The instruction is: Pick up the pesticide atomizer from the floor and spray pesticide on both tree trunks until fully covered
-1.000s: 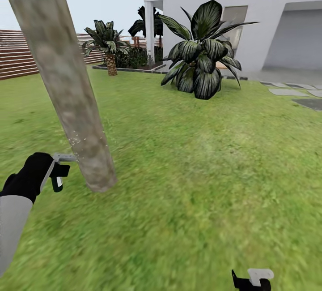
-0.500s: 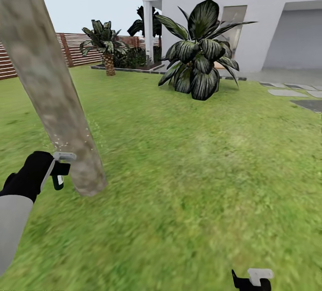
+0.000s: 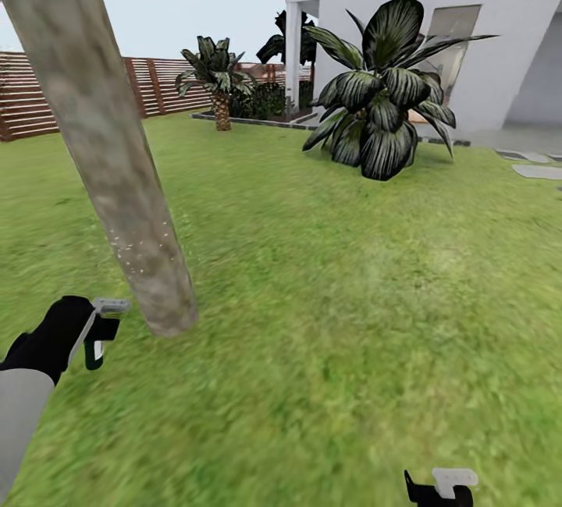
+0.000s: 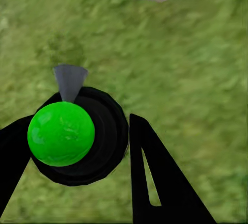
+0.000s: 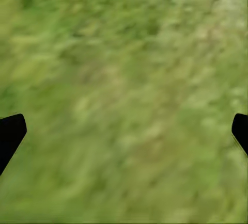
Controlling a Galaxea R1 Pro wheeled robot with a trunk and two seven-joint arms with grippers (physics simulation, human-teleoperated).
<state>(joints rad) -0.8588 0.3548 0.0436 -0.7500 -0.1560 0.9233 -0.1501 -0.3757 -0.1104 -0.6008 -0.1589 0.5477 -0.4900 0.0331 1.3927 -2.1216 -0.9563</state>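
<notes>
- The left arm is extended low, and the pesticide atomizer (image 3: pixel 100 326) is pinched by the left tool (image 4: pixel 103 146), near the tree trunk (image 3: pixel 109 148) base.
- Whitish pesticide specks (image 3: pixel 140 249) are seen on the lower bark.
- The right tool (image 5: pixel 124 126) is spread above the grass floor (image 3: pixel 351 296); it is cut off at the head view's edge.
- The trunk's top is cut off.

Blurry green grass floor (image 3: pixel 351 320), reaching back to a slatted fence (image 3: pixel 31 97). Rooted in it: leaning mottled tree trunk (image 3: pixel 109 156), broad-leaved shrub (image 3: pixel 386 97), small palm (image 3: pixel 218 86). Pale stepping stones (image 3: pixel 538 170) at far right.
</notes>
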